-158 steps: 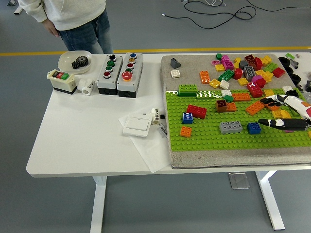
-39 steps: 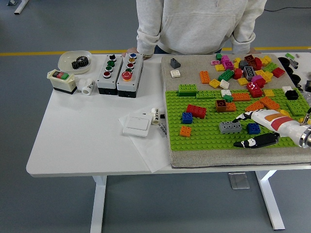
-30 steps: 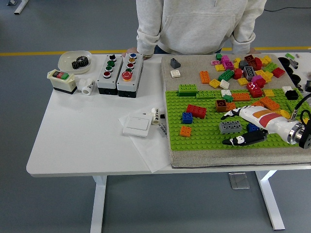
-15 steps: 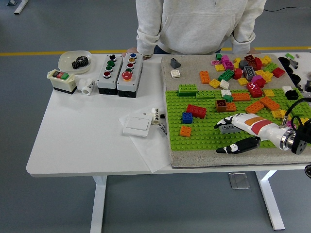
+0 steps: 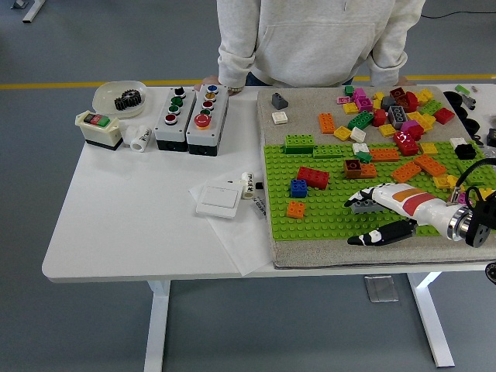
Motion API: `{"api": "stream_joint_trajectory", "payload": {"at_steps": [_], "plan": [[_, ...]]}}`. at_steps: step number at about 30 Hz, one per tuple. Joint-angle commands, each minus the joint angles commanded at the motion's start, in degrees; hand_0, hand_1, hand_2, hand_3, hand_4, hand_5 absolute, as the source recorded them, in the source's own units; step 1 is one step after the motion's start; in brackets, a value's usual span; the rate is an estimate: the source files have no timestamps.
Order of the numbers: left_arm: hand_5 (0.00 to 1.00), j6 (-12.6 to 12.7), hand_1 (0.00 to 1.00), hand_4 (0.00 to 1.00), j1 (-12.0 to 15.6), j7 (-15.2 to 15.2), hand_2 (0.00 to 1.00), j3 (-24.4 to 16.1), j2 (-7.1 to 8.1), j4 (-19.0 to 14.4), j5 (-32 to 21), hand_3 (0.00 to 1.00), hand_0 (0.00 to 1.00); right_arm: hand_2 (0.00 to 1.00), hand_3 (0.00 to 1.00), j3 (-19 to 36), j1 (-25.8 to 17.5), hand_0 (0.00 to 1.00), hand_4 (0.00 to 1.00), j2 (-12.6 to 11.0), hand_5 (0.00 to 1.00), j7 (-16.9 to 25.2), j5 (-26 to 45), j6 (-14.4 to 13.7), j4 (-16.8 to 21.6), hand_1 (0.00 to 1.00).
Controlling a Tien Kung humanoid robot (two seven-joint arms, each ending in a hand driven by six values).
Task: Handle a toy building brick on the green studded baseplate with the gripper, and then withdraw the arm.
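Observation:
The green studded baseplate [image 5: 325,221] lies on a grey mat at the table's right. My right hand [image 5: 355,218] reaches in from the right edge, low over the plate's near right part. Its white and orange fingers [image 5: 370,194] rest over a grey brick [image 5: 359,207], which shows only along its near side. The black thumb [image 5: 373,234] stretches apart toward the plate's near edge, so the hand is open. Farther left on the plate sit a red brick [image 5: 313,177], a blue brick [image 5: 298,187] and a small orange brick [image 5: 295,209]. The left arm is out of view.
A heap of loose bricks [image 5: 387,108] covers the mat's far right. Two button boxes [image 5: 190,116], a bowl with a gear [image 5: 118,97] and a white switch [image 5: 219,201] stand left of the mat. A person in a pale sweatshirt [image 5: 310,39] stands at the far side.
My right hand has slid left along the baseplate, covering the blue brick beside the grey one and reaching the grey brick. Over the last half second it barely moved.

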Motion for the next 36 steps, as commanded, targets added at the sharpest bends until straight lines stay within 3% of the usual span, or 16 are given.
{"api": "stream_joint_trajectory", "payload": {"at_steps": [10, 26, 36], "plan": [[0.707, -0.04, 0.869, 0.835, -0.10, 0.19, 0.876, -0.12, 0.10, -0.07, 0.36, 0.797, 0.814, 0.799, 0.788, 0.79, 0.22, 0.884, 0.998, 0.61, 0.799, 0.57, 0.26, -0.48, -0.85, 0.792], [0.707, 0.06, 0.871, 0.837, 0.19, 0.56, 0.876, -0.62, 0.21, -0.20, 1.25, 0.796, 0.814, 0.799, 0.791, 1.18, 0.44, 0.885, 0.998, 1.93, 0.799, 0.89, 0.04, -0.64, -6.16, 0.790], [0.709, 0.02, 0.871, 0.837, 0.42, 0.78, 0.877, -0.91, 0.31, -0.26, 1.89, 0.795, 0.815, 0.799, 0.791, 1.47, -0.21, 0.885, 0.998, 1.31, 0.796, 1.11, -0.31, -0.36, -4.99, 0.790]]}}
